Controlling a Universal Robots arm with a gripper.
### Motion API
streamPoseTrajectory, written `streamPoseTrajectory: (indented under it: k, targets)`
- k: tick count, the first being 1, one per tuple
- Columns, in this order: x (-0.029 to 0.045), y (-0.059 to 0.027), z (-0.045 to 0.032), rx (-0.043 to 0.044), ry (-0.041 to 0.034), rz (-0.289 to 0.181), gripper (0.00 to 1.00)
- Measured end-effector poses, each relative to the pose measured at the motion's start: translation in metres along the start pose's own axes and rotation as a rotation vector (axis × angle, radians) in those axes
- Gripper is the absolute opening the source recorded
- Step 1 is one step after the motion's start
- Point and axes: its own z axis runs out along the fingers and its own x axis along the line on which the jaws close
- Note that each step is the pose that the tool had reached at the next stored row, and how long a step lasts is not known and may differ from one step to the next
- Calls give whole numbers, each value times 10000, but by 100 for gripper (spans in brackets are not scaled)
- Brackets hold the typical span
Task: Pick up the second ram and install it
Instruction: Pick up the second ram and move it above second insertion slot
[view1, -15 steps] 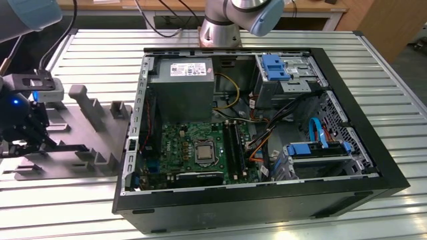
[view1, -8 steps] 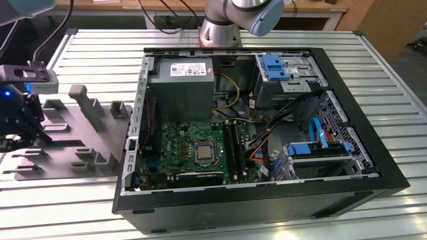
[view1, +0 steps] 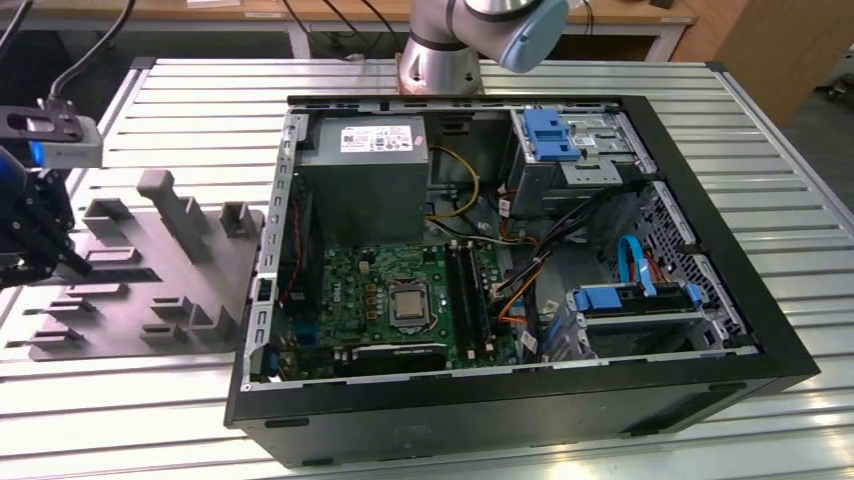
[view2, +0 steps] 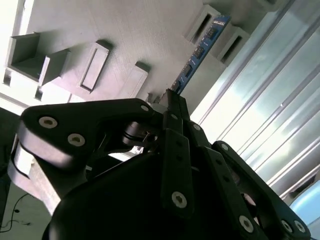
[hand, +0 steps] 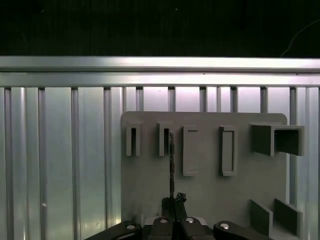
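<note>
My gripper (hand: 172, 201) hangs over the grey holder tray (view1: 134, 290) at the exterior view's left, outside the computer case. Its fingers (view2: 170, 107) are shut on one end of the second ram (view2: 200, 52), a thin dark blue stick with chips along it. In the first wrist view the second ram (hand: 171, 165) is seen edge-on, reaching from the fingertips toward a slotted block (hand: 164, 140) of the tray. Whether its far end still sits in that slot I cannot tell. In the exterior view the gripper (view1: 40, 255) is partly cut off by the picture's edge.
The open computer case (view1: 507, 250) lies on the slatted metal table (view1: 747, 110), with the motherboard (view1: 400, 300), long memory slots (view1: 470, 285), the grey power supply box (view1: 363, 165) and blue drive brackets (view1: 550, 135) inside. Upright grey blocks (view1: 174, 210) stand on the tray.
</note>
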Motion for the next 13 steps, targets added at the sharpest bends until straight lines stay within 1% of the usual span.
streamPoseTrajectory:
  k: [7,11,12,13]
  targets:
    - [-23,-7,-258,1,1,0,11]
    - [-31,-10,-390,1,2,1,11]
    - [-37,-13,-484,1,1,0,11]
    - [-46,-17,-634,2,1,1,11]
